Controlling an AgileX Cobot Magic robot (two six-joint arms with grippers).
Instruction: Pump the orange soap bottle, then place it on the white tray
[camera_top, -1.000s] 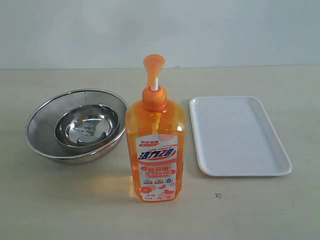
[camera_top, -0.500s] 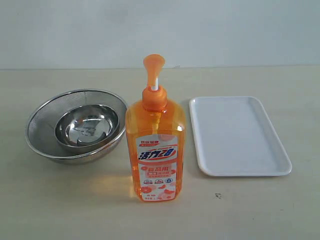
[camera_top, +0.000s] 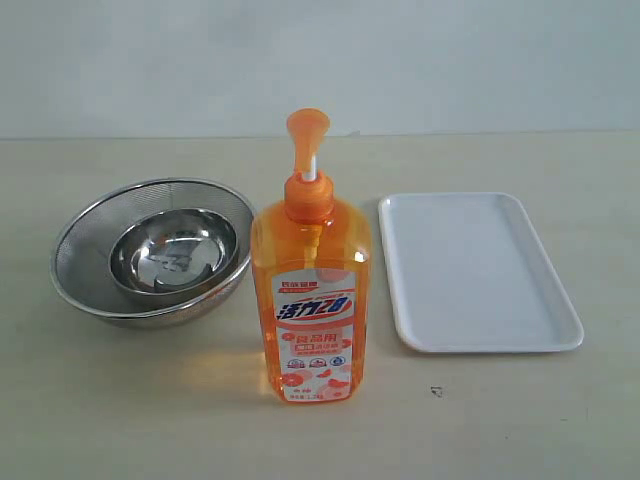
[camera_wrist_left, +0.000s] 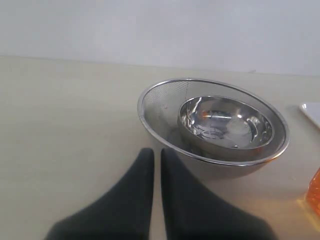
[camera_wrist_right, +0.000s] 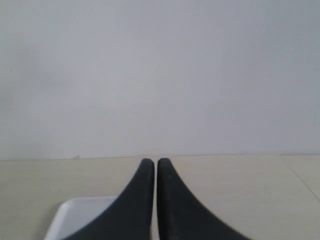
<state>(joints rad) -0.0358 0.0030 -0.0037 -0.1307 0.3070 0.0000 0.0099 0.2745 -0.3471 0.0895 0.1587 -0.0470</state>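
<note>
The orange soap bottle (camera_top: 310, 300) stands upright on the table at the centre of the exterior view, pump head raised on its white stem. To its right lies the white tray (camera_top: 475, 270), with nothing on it. Neither arm shows in the exterior view. In the left wrist view my left gripper (camera_wrist_left: 153, 152) is shut and holds nothing, close to the strainer's rim; a sliver of the orange soap bottle (camera_wrist_left: 315, 192) shows at the frame's edge. In the right wrist view my right gripper (camera_wrist_right: 151, 162) is shut and holds nothing, with a corner of the white tray (camera_wrist_right: 80, 215) beside it.
A round steel mesh strainer (camera_top: 85, 235) with a smaller steel bowl (camera_top: 175, 250) inside sits left of the bottle. The same strainer (camera_wrist_left: 155, 100) fills the middle of the left wrist view. A pale wall rises behind the table.
</note>
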